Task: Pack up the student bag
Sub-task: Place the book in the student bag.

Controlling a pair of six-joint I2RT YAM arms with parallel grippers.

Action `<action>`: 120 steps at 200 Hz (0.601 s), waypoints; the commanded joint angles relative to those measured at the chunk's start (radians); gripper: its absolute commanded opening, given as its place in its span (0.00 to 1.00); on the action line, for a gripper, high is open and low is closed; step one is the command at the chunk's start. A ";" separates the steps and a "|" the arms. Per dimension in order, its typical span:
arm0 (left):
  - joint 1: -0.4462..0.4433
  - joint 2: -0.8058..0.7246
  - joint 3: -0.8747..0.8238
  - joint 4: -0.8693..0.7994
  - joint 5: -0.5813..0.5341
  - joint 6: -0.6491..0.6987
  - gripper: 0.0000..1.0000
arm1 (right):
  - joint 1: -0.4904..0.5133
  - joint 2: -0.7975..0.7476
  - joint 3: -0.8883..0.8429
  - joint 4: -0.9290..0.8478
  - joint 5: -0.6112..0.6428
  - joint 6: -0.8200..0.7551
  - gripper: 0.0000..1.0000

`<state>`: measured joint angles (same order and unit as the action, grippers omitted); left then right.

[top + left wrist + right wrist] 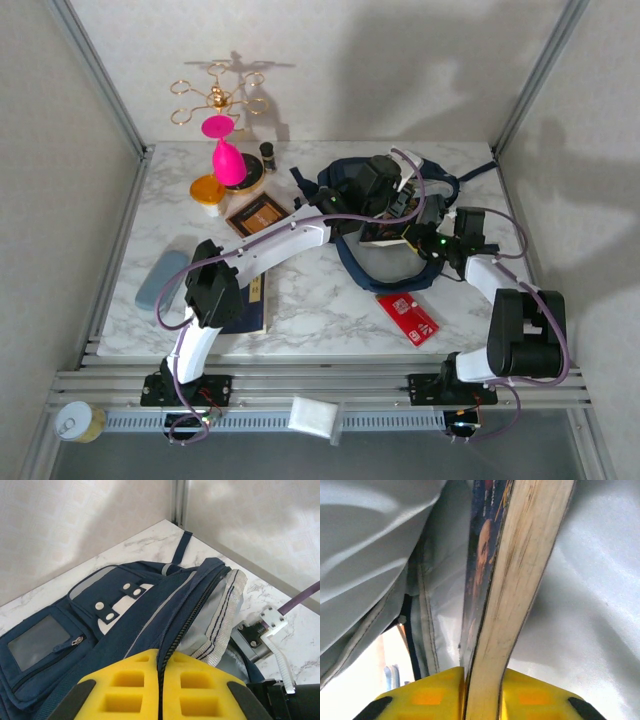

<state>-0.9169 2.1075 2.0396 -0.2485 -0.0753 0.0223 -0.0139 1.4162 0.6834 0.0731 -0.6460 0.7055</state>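
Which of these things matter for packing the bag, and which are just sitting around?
In the job: student bag, pinched by the left gripper; book, in the right gripper.
Lying about for now: red card, blue case, pink goblet, gold stand, brown box.

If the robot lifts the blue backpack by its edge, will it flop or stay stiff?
Probably floppy: the student bag is soft fabric that folds where the left gripper pinches its zipper edge. It probably won't roll, as it lies slumped on the table.
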 commanded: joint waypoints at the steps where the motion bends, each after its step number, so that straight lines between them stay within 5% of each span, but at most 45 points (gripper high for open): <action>1: -0.004 -0.069 0.008 0.128 -0.011 -0.022 0.00 | 0.020 0.014 0.032 0.071 -0.091 -0.058 0.08; 47: -0.004 -0.079 0.011 0.127 -0.033 0.005 0.00 | 0.079 -0.023 0.108 -0.148 -0.101 -0.332 0.00; 81: -0.004 -0.091 -0.004 0.125 -0.013 -0.003 0.00 | 0.014 0.137 0.186 -0.112 -0.110 -0.339 0.01; 120: -0.004 -0.109 -0.030 0.121 0.000 -0.013 0.00 | 0.015 0.290 0.337 -0.190 0.051 -0.427 0.09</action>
<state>-0.9169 2.0968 2.0144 -0.2302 -0.0750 0.0257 -0.0025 1.6676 0.9478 -0.1017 -0.7021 0.3626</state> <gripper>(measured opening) 0.073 0.110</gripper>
